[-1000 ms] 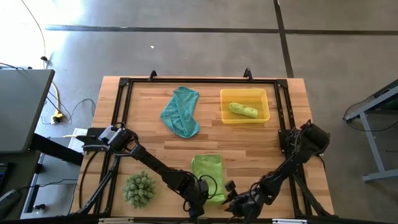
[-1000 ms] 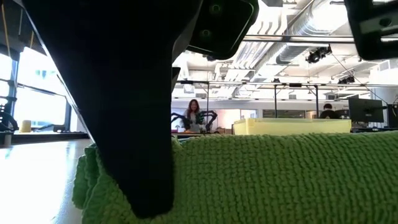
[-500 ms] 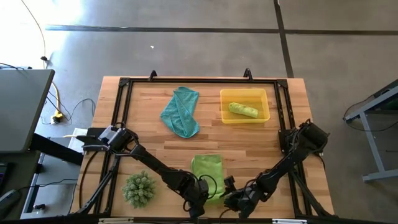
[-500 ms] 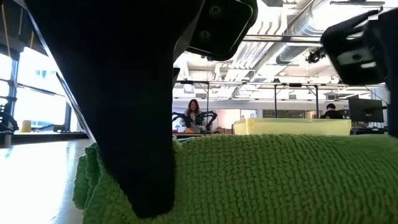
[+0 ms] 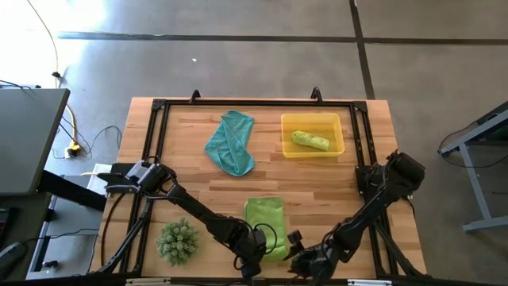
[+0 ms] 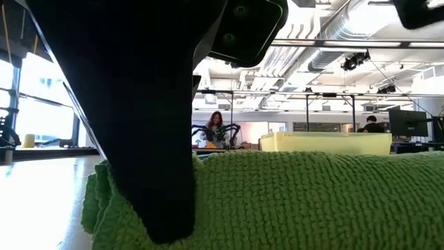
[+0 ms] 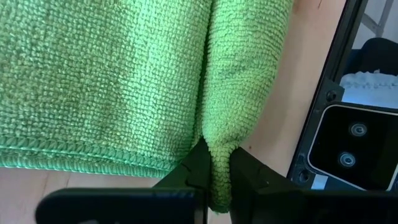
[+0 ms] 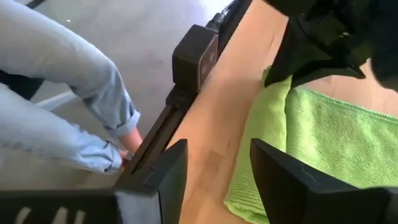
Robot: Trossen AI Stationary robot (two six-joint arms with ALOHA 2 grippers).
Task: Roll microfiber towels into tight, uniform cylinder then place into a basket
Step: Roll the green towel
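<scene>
left gripper (image 7: 214,177): I pinch the green towel (image 5: 266,221) by its folded near edge, to start a roll | right gripper (image 8: 211,177): parted, empty, just beside that edge, ready to help | basket (image 5: 337,148): well ahead, already holding one rolled towel (image 5: 309,141)

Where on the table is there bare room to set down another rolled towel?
Bare wood lies left of the teal towel, and between the basket and the flat green towel. The basket holds one green roll, with bare floor beside it. The near edge is crowded: plant, left pincer, right pincer.
</scene>
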